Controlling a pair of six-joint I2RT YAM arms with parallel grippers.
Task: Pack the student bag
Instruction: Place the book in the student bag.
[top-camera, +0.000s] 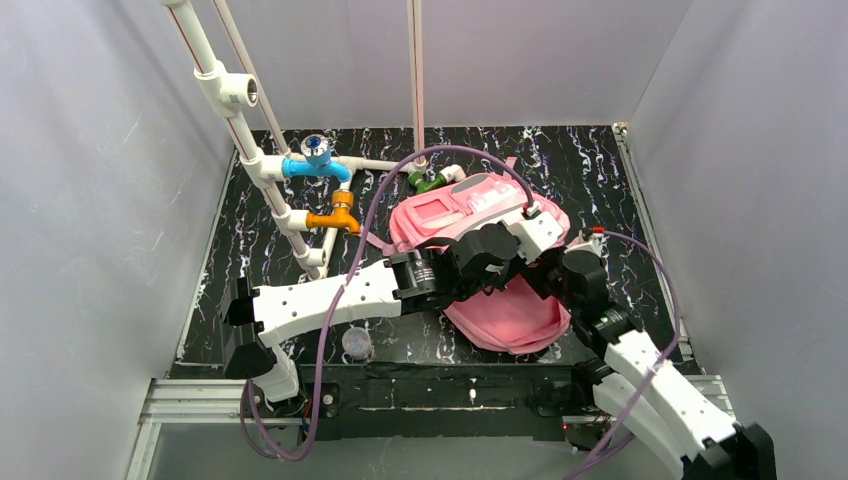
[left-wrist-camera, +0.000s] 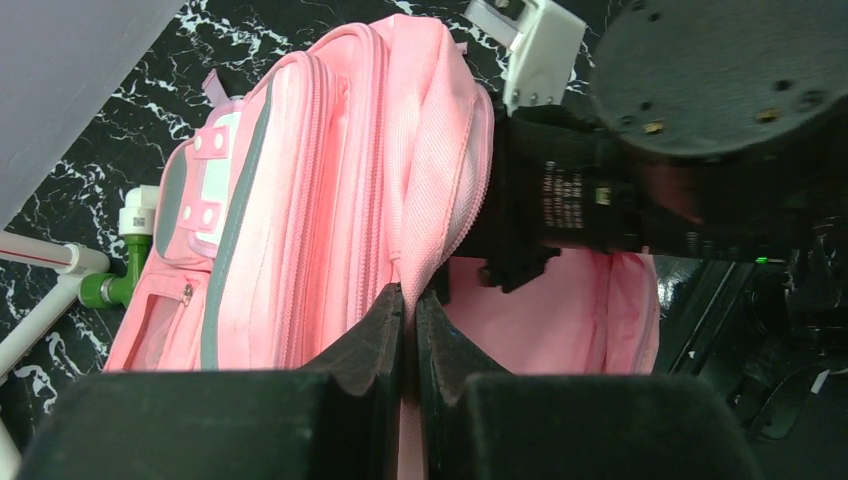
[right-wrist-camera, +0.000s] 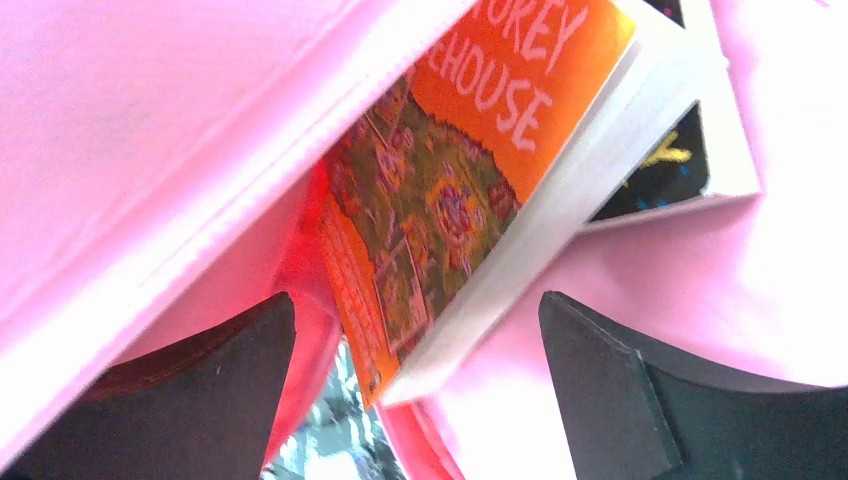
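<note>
Top external view: your two arms reach in from the near edge across the black marbled table (top-camera: 600, 170).
Left gripper (left-wrist-camera: 405, 330): fingers pressed together, pinching the fabric rim of the student bag (left-wrist-camera: 330, 200) (its mouth gapes beside them).
Right gripper (right-wrist-camera: 420, 350): jaws spread wide inside that mouth, with an orange book (right-wrist-camera: 450, 190) just ahead of them.
Student bag: mid-table, under both your wrists.
Beyond: a white pipe frame (top-camera: 243, 135) stands at the far left.

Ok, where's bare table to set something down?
Bare table shows at the far right corner behind the student bag, and along its left edge beside the pipe rack. Crowded: the bag's mouth, where left gripper and right gripper meet.
</note>
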